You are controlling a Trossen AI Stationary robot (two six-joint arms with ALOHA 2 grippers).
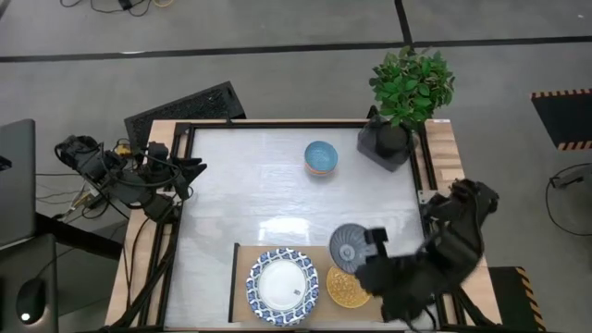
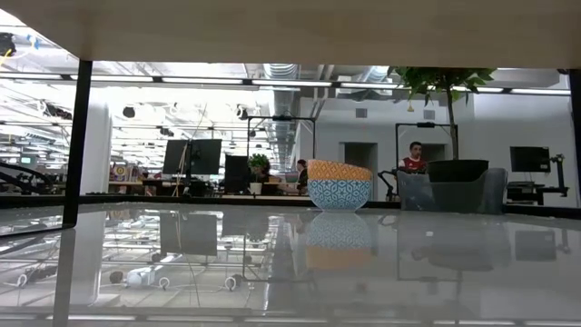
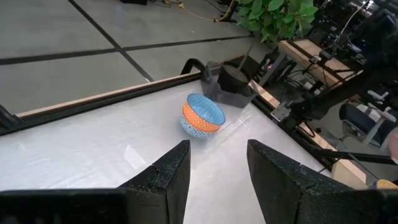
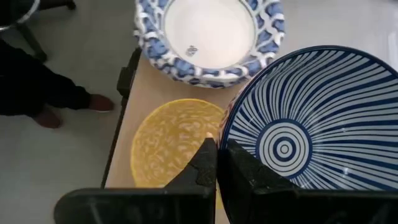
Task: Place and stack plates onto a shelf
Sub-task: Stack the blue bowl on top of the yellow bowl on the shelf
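From above, the right gripper (image 1: 373, 248) sat at the near right of the counter (image 1: 259, 199), clenched on the rim of a blue-striped dish (image 1: 350, 246) just over the shelf's (image 1: 239, 277) far edge; only its wrist view showed the fingers (image 4: 208, 163) pinching that rim (image 4: 231, 134), with a yellow plate (image 4: 171, 142) beneath on the wood and the stacked blue-and-white plates (image 4: 210, 38) beside it, touching or nearly so; a person's dark trouser legs and shoes (image 4: 46, 99) lay beyond the shelf rail. The left gripper (image 3: 214, 168) waited at the counter's left edge, jaws apart and empty; its view faced a blue-and-orange bowl (image 3: 201, 116) and a potted plant (image 3: 273, 15). The low view showed the bowl (image 2: 339, 184) and pot (image 2: 457, 173), no gripper.
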